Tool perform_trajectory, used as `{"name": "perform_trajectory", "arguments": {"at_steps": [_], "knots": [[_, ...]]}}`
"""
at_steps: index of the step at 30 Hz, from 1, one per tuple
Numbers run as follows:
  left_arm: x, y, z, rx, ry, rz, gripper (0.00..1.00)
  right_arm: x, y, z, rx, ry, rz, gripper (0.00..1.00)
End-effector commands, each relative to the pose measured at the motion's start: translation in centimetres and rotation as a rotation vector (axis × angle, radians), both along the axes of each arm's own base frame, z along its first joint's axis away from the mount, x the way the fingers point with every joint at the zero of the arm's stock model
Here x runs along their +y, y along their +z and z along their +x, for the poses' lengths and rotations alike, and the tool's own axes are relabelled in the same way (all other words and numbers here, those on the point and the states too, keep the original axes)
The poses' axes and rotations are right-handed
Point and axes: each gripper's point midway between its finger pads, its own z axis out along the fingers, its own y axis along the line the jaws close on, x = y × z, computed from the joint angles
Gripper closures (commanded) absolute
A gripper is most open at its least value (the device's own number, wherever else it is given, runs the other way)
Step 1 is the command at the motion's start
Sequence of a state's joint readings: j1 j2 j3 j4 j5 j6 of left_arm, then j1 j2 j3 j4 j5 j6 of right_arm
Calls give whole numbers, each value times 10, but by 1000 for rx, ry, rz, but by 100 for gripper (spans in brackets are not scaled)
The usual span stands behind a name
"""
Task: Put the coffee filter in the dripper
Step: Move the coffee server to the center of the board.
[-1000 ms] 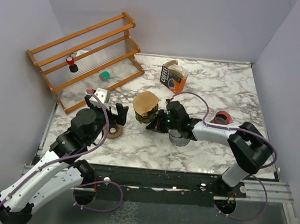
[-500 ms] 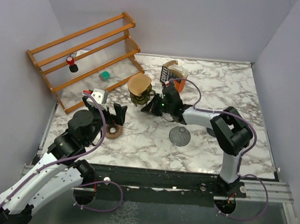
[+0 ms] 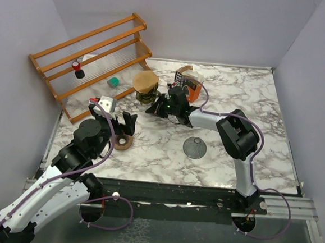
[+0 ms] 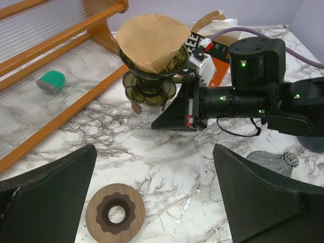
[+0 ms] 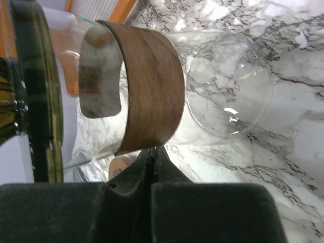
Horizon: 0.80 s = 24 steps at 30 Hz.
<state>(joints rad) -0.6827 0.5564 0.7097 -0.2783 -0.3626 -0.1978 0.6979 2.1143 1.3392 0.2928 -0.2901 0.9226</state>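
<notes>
The brown paper coffee filter [image 3: 145, 81] sits in the dark glass dripper [image 3: 145, 95], which stands near the rack's right end. In the left wrist view the filter [image 4: 151, 43] fills the dripper's [image 4: 148, 81] cone. My right gripper [image 3: 153, 107] is shut, its tips low against the dripper's right side. In the right wrist view the shut tips [image 5: 154, 149] touch a brown wooden band [image 5: 152, 86] with clear glass [image 5: 228, 96] behind it. My left gripper [image 3: 117, 121] is open and empty, nearer and to the left. Its fingers [image 4: 45, 202] frame a wooden ring on the marble below.
A wooden ring [image 3: 122, 142] lies on the marble by my left gripper. An orange coffee box [image 3: 188, 83] stands just right of the dripper. The wooden rack [image 3: 93, 65] fills the back left. A grey disc [image 3: 194, 147] lies mid-table.
The dripper with the filter has slid up and to the left across the table, my shut right gripper following against it. The left arm has stayed put.
</notes>
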Motion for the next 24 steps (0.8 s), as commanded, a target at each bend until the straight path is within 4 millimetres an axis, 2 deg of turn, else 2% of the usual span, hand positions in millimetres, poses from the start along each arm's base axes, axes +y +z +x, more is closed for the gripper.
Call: {"name": "perform_trajectory", "arguments": {"at_steps": [1,4,8,12,14,22,24], "knots": [[8,-3,1,-4,39,6,1,-12,10,-8,-28,19,-19,100],[9,-2,0,-6,39,0,1,-24,17,-21,-34,36,-56,100],[8,-1,-1,-8,32,-3,1,-51,36,-39,-74,20,-107,99],[7,1,-2,-11,24,-11,1,-85,54,-59,-108,3,-205,90],[7,1,-2,-12,24,-14,1,-107,62,-67,-128,-19,-279,81],[2,2,-3,-12,1,-19,1,-209,125,-89,-309,-237,-521,64],[0,0,-3,-9,-13,-17,1,-233,143,-94,-354,-282,-584,63]]}}
